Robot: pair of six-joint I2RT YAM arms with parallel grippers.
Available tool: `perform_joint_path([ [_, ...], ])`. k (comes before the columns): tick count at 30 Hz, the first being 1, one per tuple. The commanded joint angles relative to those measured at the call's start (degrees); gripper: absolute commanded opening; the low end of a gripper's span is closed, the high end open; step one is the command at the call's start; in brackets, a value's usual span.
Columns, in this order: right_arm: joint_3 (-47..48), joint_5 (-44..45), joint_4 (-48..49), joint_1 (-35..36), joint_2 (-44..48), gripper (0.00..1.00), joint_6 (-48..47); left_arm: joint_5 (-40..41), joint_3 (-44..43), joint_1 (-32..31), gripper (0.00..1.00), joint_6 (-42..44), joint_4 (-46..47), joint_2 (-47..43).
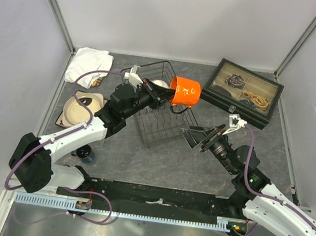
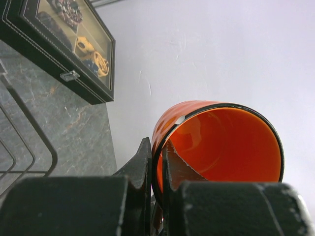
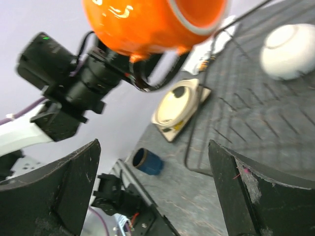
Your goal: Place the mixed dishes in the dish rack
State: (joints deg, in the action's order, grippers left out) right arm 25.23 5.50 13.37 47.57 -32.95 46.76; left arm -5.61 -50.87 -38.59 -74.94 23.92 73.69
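Left pincer (image 1: 163,96) clamped tight, raised, extended forward-right; right pincer (image 1: 198,138) spread wide, lower, aimed up-left.

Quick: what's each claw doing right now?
Left claw: shut on the orange mug, gripping its rim.
Right claw: open, holding nothing.

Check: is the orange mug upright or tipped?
Tipped sideways: the orange mug hangs by its rim from the left gripper, mouth facing that wrist camera.

Grey table (image 1: 197,172) w/ dish rack (image 1: 154,136) centre, white cloth (image 1: 89,65) back-left, black lidded box (image 1: 241,93) back-right. Square plate (image 3: 170,130) & small blue cup (image 1: 86,154) sit at left.
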Motion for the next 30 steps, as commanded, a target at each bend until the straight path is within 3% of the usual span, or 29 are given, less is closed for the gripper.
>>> perform_joint_path([
  [1,-1.0,-14.5,17.9,-2.8,-5.4,0.98,2.7,-2.1,-0.1,0.4,0.01,-4.1,7.7,-4.3],
  [11,-2.7,-23.8,27.8,-13.4,-10.0,0.95,6.8,-4.2,1.7,0.5,0.02,-5.3,8.9,-5.8],
  [16,-2.4,-26.9,32.7,-15.1,-13.7,0.88,9.1,-6.3,3.2,0.7,0.01,-7.3,12.0,-4.6],
  [30,0.4,-30.6,40.2,-16.8,-21.9,0.8,11.3,-7.5,5.8,0.8,0.02,-8.6,15.8,-4.3],
])
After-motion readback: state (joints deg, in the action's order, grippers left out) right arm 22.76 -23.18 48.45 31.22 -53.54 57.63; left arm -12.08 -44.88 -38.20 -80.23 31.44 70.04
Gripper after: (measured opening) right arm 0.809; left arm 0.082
